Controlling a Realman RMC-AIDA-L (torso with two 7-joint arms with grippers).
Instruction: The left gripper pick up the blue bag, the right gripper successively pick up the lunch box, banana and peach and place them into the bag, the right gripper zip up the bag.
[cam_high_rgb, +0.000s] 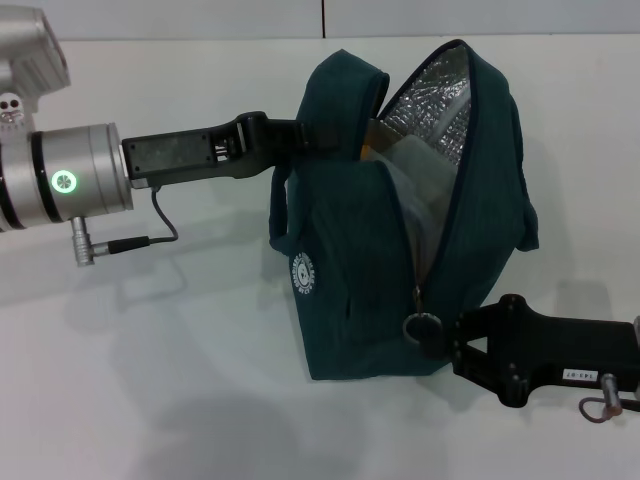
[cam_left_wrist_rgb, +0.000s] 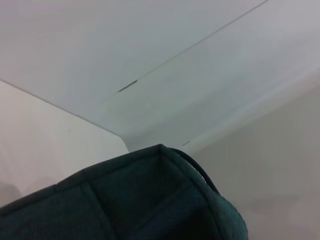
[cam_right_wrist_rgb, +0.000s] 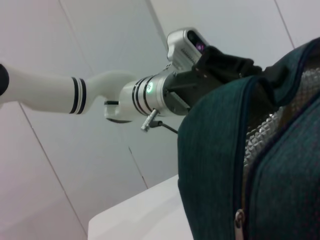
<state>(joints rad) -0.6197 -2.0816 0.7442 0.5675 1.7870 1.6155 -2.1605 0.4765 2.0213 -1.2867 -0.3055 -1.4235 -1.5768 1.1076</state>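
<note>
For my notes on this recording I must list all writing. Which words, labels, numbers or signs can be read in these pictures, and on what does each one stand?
Nothing can be read in full.
Round white logo on the blue bag: ring of lettering, too small to read.
White label on the right gripper: small dark print, too blurred to read.
Left gripper, gripping the bag's top: no writing visible.
Wrist views: no text.

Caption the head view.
Left hand holds the blue bag upright; right hand at the zip pull.
</note>
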